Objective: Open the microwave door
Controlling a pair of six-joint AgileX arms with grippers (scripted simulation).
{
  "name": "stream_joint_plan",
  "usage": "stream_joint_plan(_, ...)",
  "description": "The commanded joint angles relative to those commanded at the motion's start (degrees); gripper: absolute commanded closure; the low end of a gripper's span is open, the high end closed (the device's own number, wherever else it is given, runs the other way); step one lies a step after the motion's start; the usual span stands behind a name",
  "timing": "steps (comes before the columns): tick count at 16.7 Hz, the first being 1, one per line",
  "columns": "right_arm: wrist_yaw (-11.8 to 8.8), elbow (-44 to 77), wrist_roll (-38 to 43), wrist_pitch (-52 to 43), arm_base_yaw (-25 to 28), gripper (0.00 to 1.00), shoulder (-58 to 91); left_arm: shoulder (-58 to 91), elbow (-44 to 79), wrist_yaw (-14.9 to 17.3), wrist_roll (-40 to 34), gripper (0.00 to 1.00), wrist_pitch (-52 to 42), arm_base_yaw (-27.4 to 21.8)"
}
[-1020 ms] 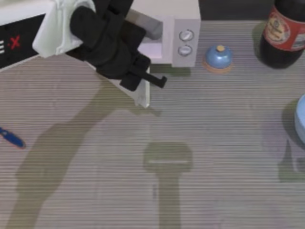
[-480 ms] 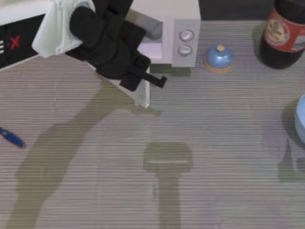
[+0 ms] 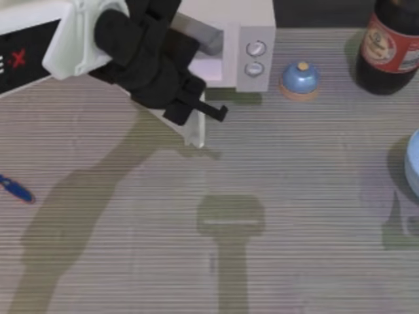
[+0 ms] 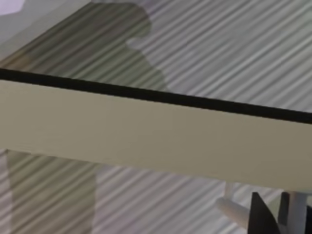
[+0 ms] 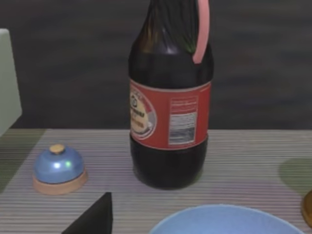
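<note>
The white microwave (image 3: 252, 26) stands at the table's back, its two grey knobs (image 3: 255, 59) facing forward and its cavity showing. The microwave door (image 3: 195, 134) is swung out toward the table's front, seen edge-on. In the left wrist view its pale edge (image 4: 146, 131) runs across the whole picture. My left gripper (image 3: 208, 108) is at the door's free end, shut on the white handle (image 4: 234, 209), with a black finger (image 4: 261, 219) beside it. My right gripper (image 5: 92, 219) is parked off to the right, outside the top view.
A blue bell (image 3: 300, 80) on a tan base sits just right of the microwave. A dark bottle (image 3: 389, 42) with a red label stands at the back right. A pale blue bowl (image 3: 412, 163) lies at the right edge. A small blue object (image 3: 16, 188) lies far left.
The left arm and gripper have crept slightly to the left, with the door's free end following a touch. Nothing else has moved.
</note>
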Motion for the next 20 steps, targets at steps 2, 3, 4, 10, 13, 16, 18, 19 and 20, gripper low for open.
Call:
stream_joint_plan(2, 0.0, 0.0, 0.0, 0.0, 0.0, 0.0, 0.0, -0.92, -0.85, 1.03, 2.15, 1.0, 0.08, 0.79)
stream_joint_plan(3, 0.0, 0.0, 0.0, 0.0, 0.0, 0.0, 0.0, -1.44, -1.4, 1.69, 3.45, 1.0, 0.08, 1.29)
stream_joint_plan(4, 0.0, 0.0, 0.0, 0.0, 0.0, 0.0, 0.0, -1.91, -2.0, 2.36, 4.73, 1.0, 0.04, 1.81)
stream_joint_plan(10, 0.0, 0.0, 0.0, 0.0, 0.0, 0.0, 0.0, -2.76, -3.45, 3.89, 7.52, 1.0, -0.21, 2.95)
stream_joint_plan(13, 0.0, 0.0, 0.0, 0.0, 0.0, 0.0, 0.0, -2.76, -3.45, 3.89, 7.52, 1.0, -0.21, 2.95)
stream_joint_plan(16, 0.0, 0.0, 0.0, 0.0, 0.0, 0.0, 0.0, -2.76, -3.45, 3.89, 7.52, 1.0, -0.21, 2.95)
stream_joint_plan(18, 0.0, 0.0, 0.0, 0.0, 0.0, 0.0, 0.0, -2.76, -3.45, 3.89, 7.52, 1.0, -0.21, 2.95)
stream_joint_plan(19, 0.0, 0.0, 0.0, 0.0, 0.0, 0.0, 0.0, -2.76, -3.45, 3.89, 7.52, 1.0, -0.21, 2.95)
stream_joint_plan(20, 0.0, 0.0, 0.0, 0.0, 0.0, 0.0, 0.0, -2.76, -3.45, 3.89, 7.52, 1.0, -0.21, 2.95)
